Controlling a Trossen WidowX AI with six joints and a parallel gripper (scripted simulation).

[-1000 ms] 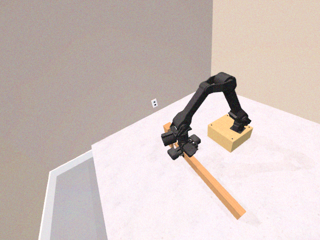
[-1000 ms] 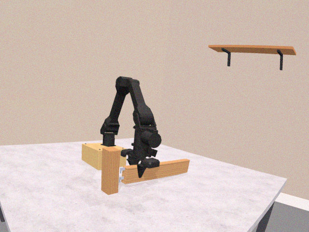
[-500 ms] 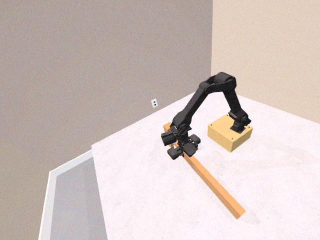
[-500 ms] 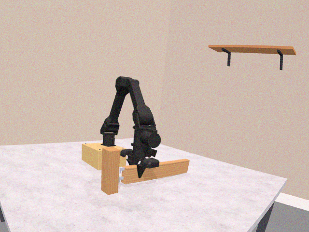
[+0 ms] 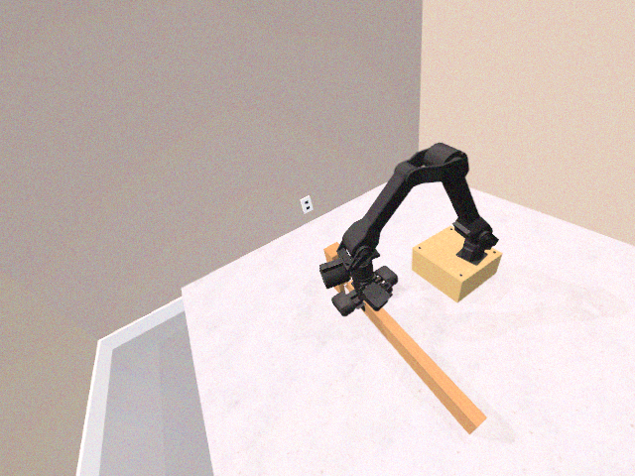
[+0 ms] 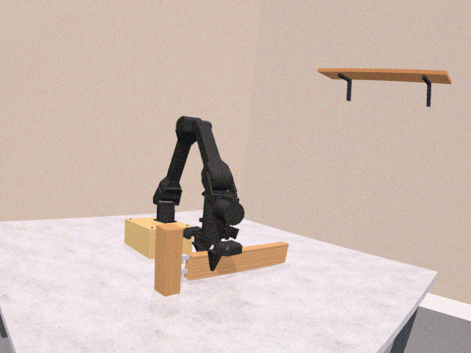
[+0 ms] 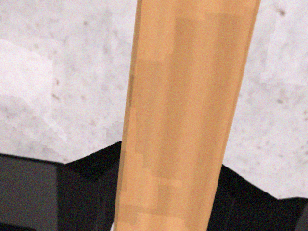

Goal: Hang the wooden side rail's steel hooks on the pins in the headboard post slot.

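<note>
The wooden side rail (image 5: pixel 420 363) (image 6: pixel 262 258) (image 7: pixel 188 96) stands on its narrow edge, its hook end toward the headboard post. My gripper (image 5: pixel 365 303) (image 6: pixel 207 258) (image 7: pixel 162 150) is shut on the rail near that end, one finger on each broad side. The post (image 5: pixel 331 250) (image 6: pixel 167 262) stands upright on the table. In the exterior view the upper steel hook (image 6: pixel 185 257) and the lower steel hook (image 6: pixel 184 271) bridge the small gap and reach the post's edge. The slot and pins are hidden, so I cannot tell whether the hooks are inside. Whether the far end touches the table is unclear.
The yellow base block (image 5: pixel 436 271) (image 6: pixel 138 237) carries the arm, beside the rail and behind the post in the exterior view. The table (image 5: pixel 287 389) (image 6: pixel 285 315) has an open edge on the left in the top view. A wall shelf (image 6: pixel 384 75) hangs far above.
</note>
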